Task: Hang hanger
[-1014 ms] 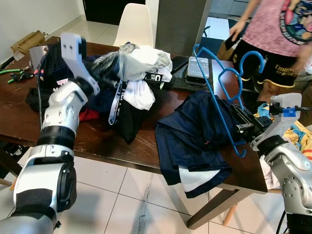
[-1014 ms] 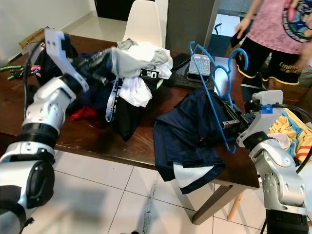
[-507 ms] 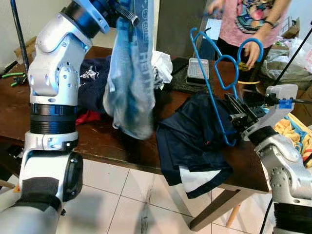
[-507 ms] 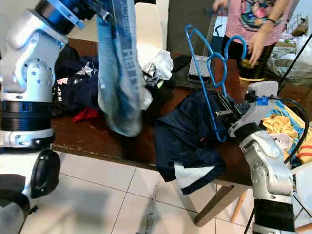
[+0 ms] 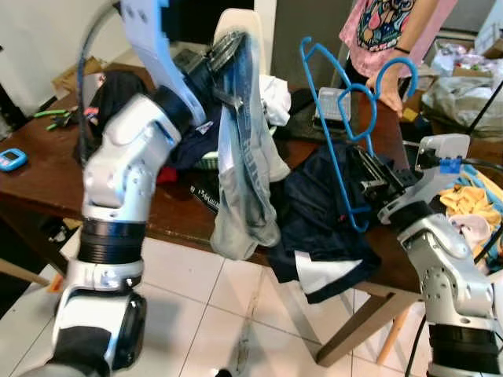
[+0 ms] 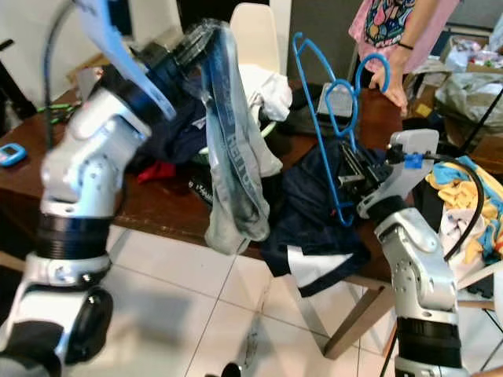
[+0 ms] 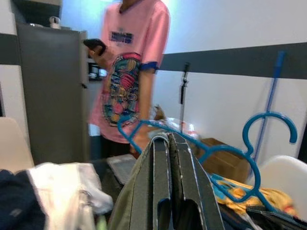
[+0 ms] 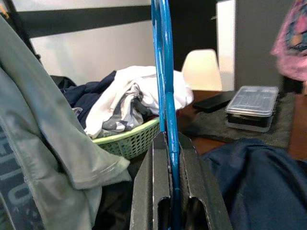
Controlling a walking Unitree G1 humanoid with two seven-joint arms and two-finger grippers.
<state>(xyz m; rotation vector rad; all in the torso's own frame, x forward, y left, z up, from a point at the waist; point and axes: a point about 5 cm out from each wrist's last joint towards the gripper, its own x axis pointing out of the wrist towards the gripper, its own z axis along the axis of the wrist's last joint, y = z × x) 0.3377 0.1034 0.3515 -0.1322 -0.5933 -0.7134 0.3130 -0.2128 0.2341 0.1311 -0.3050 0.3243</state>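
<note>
My right gripper (image 5: pixel 372 179) is shut on a shoulder arm of a blue wire hanger (image 8: pixel 161 52), which stands upright over the table's right part with its hook near a person's hand. Held high to the left of the hanger, my left gripper (image 5: pixel 220 55) is shut on a grey-green garment (image 5: pixel 242 188). The garment hangs down past the table's front edge. In the left wrist view the fingers (image 7: pixel 168 163) pinch the olive cloth, and the hanger's hook (image 7: pixel 268 115) lies beyond them.
A navy garment (image 5: pixel 314 208) drapes over the brown table's (image 5: pixel 47 177) front edge under the hanger. A green basket (image 8: pixel 129 141) heaped with clothes and a clear box (image 8: pixel 252 108) sit on the table. A person in a pink shirt (image 5: pixel 385 23) stands behind; a white chair (image 6: pixel 255 31) is beyond.
My left arm has swung up and right, bringing the hanging garment closer to the hanger. The right gripper still holds the hanger. The camera has shifted.
</note>
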